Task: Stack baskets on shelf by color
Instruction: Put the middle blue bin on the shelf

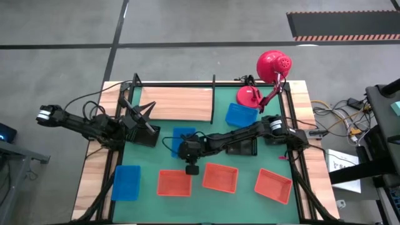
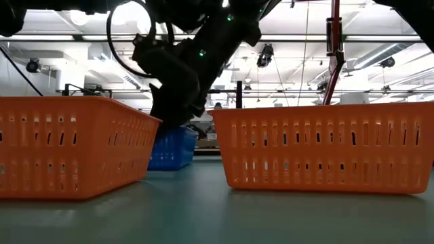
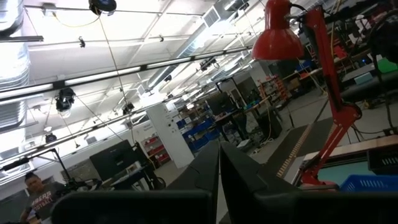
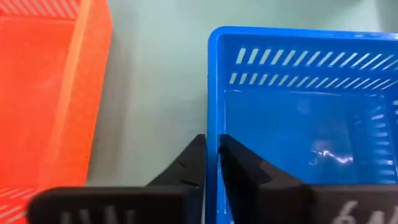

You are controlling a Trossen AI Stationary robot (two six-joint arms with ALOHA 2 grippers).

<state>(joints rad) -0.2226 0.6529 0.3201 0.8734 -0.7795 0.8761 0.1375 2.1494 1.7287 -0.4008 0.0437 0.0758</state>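
Note:
Three blue baskets show in the high view: one in the middle of the green mat [image 1: 184, 134], one by the lamp [image 1: 242, 115], one at the near left [image 1: 126, 182]. Three orange-red baskets [image 1: 220, 177] stand in a row along the near edge. The shelf's wooden board [image 1: 178, 103] lies at the far left. My right gripper [image 1: 187, 152] reaches over the middle blue basket [image 4: 298, 112] and is shut on its wall. My left gripper [image 1: 150, 112] is shut and holds nothing, near the shelf's front edge; its fingers [image 3: 208, 177] point up into the room. My right gripper [image 4: 211, 140] pinches one wall of the middle blue basket at its rim [image 4: 211, 93], one finger outside [image 4: 189, 165] and one inside [image 4: 249, 171]. The fingers come from above, pointing down. In the low view the basket [image 2: 171, 150] appears to sit level on the mat.
A red desk lamp [image 1: 273, 65] with a round base [image 1: 249, 95] stands at the far right corner. Black metal posts [image 1: 135, 80] frame the shelf. Two orange baskets [image 2: 68, 146] [image 2: 325, 152] fill the low view's foreground. Bare mat [image 1: 144, 159] lies between the baskets.

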